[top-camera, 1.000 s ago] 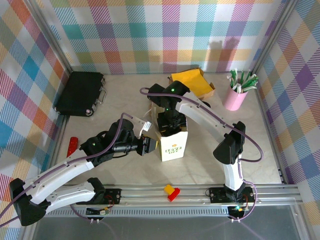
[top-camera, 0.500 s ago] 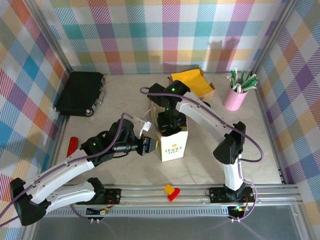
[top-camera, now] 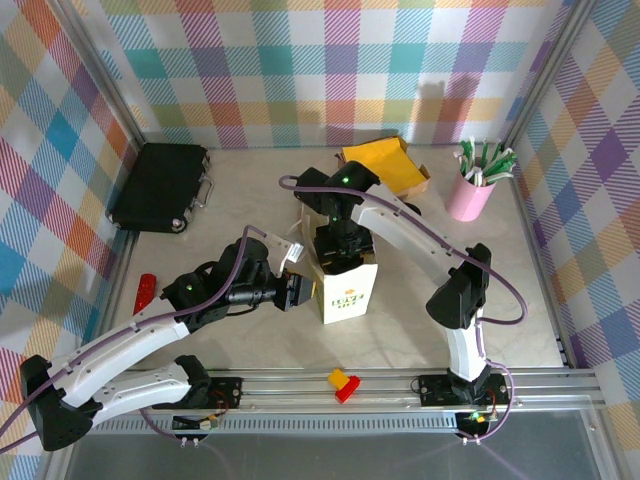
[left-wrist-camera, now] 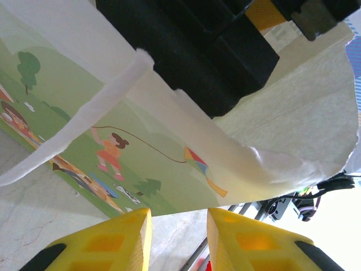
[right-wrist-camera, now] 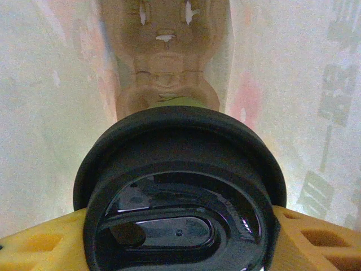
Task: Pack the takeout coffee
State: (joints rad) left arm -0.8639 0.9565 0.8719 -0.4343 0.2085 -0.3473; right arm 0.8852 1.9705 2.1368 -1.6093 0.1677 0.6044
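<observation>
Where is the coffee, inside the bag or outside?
Inside. From the right wrist, the bag's white walls surround the black-lidded coffee, gripped by yellow fingers.

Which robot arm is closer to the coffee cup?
The right. The right gripper clamps the cup inside the bag; the left gripper is outside, beside the bag.
</observation>
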